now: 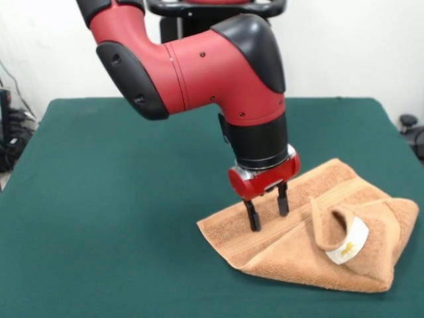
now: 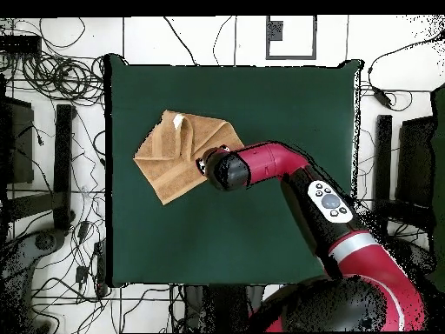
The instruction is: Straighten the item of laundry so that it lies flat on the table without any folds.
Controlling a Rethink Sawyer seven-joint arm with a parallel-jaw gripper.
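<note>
A: What's my gripper doing?

B: I see its two black fingers spread apart, tips down on the towel, pinching nothing.

A: And the towel itself?

B: Orange-tan terry, crumpled, one corner folded over showing a white label. It lies on the green felt table, toward my camera's right.
</note>
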